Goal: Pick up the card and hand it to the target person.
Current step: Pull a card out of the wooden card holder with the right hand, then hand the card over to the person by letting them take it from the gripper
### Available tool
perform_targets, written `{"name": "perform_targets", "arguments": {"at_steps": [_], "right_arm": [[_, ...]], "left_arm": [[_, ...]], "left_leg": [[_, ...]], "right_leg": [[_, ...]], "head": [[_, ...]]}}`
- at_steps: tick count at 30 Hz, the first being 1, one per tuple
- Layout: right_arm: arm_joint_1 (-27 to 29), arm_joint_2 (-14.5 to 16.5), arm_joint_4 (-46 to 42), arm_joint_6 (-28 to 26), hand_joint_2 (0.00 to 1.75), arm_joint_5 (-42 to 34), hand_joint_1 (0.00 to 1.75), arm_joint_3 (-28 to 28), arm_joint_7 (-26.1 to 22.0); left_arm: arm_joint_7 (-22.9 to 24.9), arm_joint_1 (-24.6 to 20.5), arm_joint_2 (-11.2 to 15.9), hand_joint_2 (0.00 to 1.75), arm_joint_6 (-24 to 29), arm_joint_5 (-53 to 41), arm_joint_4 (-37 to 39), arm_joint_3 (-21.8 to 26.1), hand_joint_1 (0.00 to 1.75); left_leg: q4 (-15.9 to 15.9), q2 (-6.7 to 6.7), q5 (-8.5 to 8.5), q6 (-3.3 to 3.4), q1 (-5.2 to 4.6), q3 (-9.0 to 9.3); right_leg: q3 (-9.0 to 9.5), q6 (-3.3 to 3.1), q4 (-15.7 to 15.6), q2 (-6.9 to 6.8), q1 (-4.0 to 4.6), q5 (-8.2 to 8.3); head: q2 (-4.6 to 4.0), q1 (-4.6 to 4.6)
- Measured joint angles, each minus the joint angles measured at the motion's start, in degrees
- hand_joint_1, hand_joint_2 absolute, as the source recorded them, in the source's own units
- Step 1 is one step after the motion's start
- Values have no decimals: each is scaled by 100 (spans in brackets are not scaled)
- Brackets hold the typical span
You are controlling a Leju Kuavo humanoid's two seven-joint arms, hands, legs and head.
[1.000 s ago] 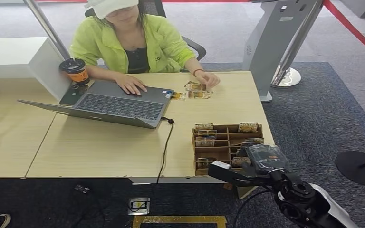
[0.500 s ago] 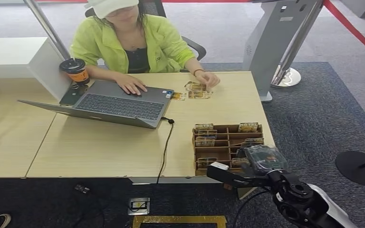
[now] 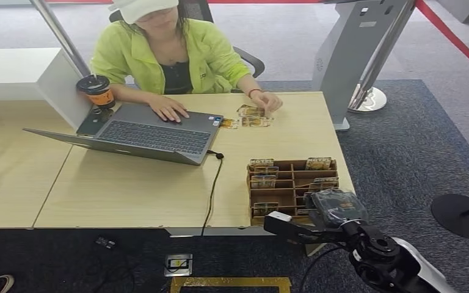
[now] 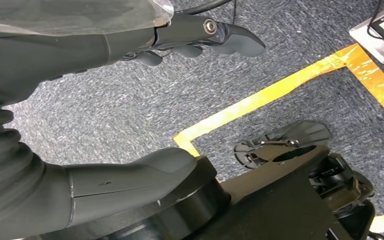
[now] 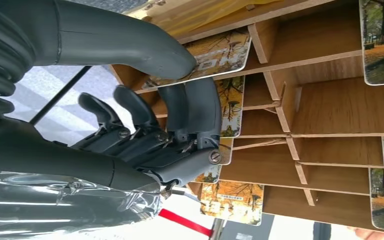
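My right hand (image 5: 180,130) sits at the near corner of the rack (image 3: 281,189), thumb on one side and fingers (image 5: 202,107) on the other of a card (image 5: 215,55) that stands in its slot. The thumb lies along the card's face and the fingers curl toward its other side; whether they truly pinch it I cannot tell, though it looks like a grip forming. The cards stand upright in their slots so an edge sticks out for just this kind of pinch.

Just past my fingertips is a second card (image 5: 232,105), close enough to be dragged along. The wooden dividers hem the card on both sides, so I judge the only free way out is straight along the slot, away from the rack floor.

My left hand (image 4: 195,40) hangs over carpet, fingers loosely apart, holding nothing.

The person (image 3: 171,55) sits well beyond my fingers, across the table (image 3: 128,189), one hand resting on loose cards (image 3: 250,116). Between rack and person the tabletop gives room to reach.
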Motion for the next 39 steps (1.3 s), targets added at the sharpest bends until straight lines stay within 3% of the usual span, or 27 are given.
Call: {"name": "perform_targets", "arguments": {"at_steps": [10, 39], "right_arm": [[-1, -5, 0, -2, 175, 0, 175, 8, 4], [69, -184, -718, -80, 175, 321, 175, -209, -11]], "left_arm": [[0, 0, 0, 175, 0, 0, 2, -29, 0], [-2, 1, 4, 175, -22, 13, 2, -38, 0]], "left_leg": [[0, 1, 0, 0, 0, 1], [2, 1, 0, 0, 0, 0]], "right_leg": [[0, 0, 0, 0, 0, 0], [-2, 0, 0, 0, 0, 0]], "head": [[0, -5], [0, 2]]}}
